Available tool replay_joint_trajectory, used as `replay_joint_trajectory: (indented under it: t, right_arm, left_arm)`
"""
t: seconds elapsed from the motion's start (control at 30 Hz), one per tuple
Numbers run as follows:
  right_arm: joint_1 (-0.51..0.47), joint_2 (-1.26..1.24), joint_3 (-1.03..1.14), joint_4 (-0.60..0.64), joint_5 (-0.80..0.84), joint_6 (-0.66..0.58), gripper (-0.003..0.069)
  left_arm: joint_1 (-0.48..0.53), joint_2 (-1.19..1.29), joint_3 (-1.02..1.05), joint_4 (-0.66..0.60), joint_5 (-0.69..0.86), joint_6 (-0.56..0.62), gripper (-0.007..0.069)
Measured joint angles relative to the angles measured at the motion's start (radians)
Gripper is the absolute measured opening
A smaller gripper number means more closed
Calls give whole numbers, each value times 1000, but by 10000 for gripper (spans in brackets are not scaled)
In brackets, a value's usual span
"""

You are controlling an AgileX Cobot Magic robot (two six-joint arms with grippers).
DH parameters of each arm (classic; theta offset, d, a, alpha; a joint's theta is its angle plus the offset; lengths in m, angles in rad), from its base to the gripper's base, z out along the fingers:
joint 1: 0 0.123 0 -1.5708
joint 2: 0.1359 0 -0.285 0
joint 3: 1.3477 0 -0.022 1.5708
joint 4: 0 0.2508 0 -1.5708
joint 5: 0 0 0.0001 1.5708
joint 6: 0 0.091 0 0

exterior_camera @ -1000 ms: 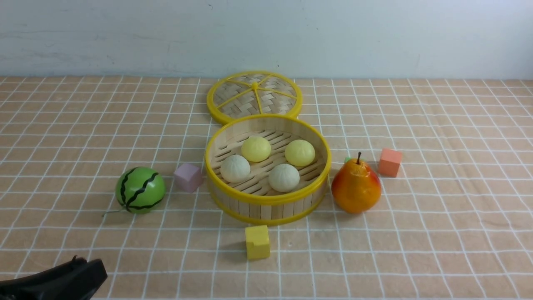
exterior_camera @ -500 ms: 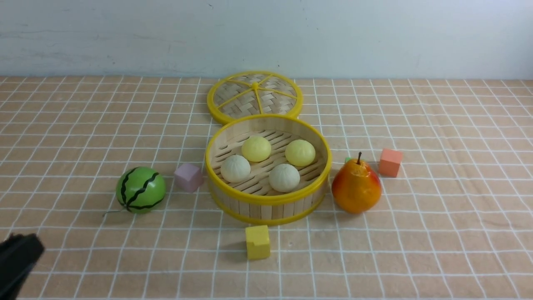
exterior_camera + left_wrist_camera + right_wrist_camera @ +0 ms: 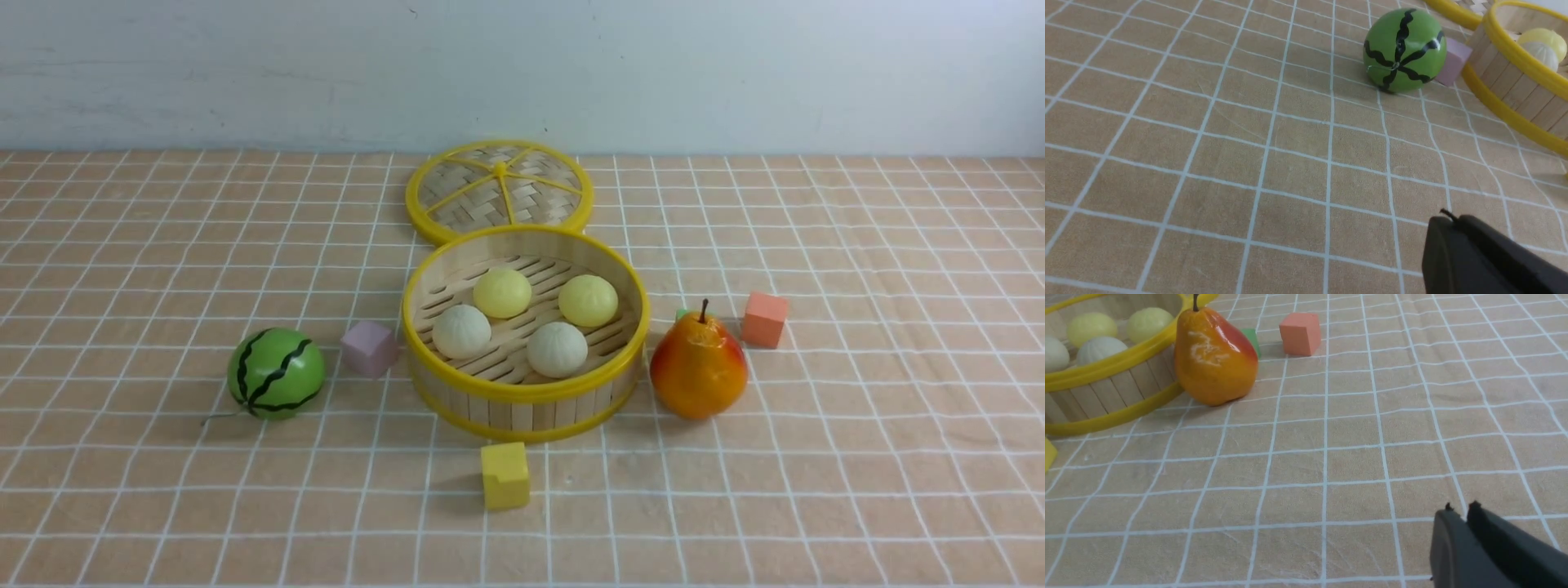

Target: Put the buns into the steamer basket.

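Near the robot, the left gripper was pressed shut on nothing and the right gripper sat nearly shut and empty, while farther off all four buns already lay inside the steamer basket, so the job looked done.

The bench holds 4 buns, 2 off-white and 2 pale yellow, 1 steamer basket, 1 woven lid, 1 watermelon ball, 1 pear, and 4 small blocks: pink, yellow, orange, green.
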Motion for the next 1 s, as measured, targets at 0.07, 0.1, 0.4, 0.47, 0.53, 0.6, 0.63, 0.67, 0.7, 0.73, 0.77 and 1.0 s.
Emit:
replay_joint_trajectory:
  t: [0.07, 0.1, 0.4, 0.47, 0.53, 0.6, 0.63, 0.67, 0.7, 0.73, 0.77, 1.0]
  right_arm:
    - [0, 0, 0, 0, 0, 0, 55]
    - [0, 0, 0, 0, 0, 0, 57]
    - [0, 0, 0, 0, 0, 0, 70]
    - [0, 0, 0, 0, 0, 0, 72]
    - [0, 0, 0, 0, 0, 0, 73]
    - [0, 0, 0, 0, 0, 0, 73]
    - [0, 0, 0, 0, 0, 0, 73]
    - [0, 0, 0, 0, 0, 0, 73]
    - [0, 0, 0, 0, 0, 0, 74]
    - [0, 0, 0, 0, 0, 0, 75]
    - [0, 0, 0, 0, 0, 0, 76]
    - [0, 0, 0, 0, 0, 0, 85]
  left_arm:
    - [0, 0, 0, 0, -1, 0, -13]
    - [0, 0, 0, 0, -1, 0, -13]
    - [0, 0, 0, 1, -2, 0, -13]
    - [0, 0, 0, 1, -2, 0, -13]
    - [0, 0, 0, 1, -2, 0, -13]
    - [0, 0, 0, 1, -2, 0, -13]
    - [0, 0, 0, 1, -2, 0, -13]
    - [0, 0, 0, 1, -2, 0, -13]
    - [0, 0, 0, 1, -2, 0, -13]
    - [0, 0, 0, 1, -2, 0, -13]
    - [0, 0, 0, 1, -2, 0, -13]
    - [0, 0, 0, 1, -2, 0, -13]
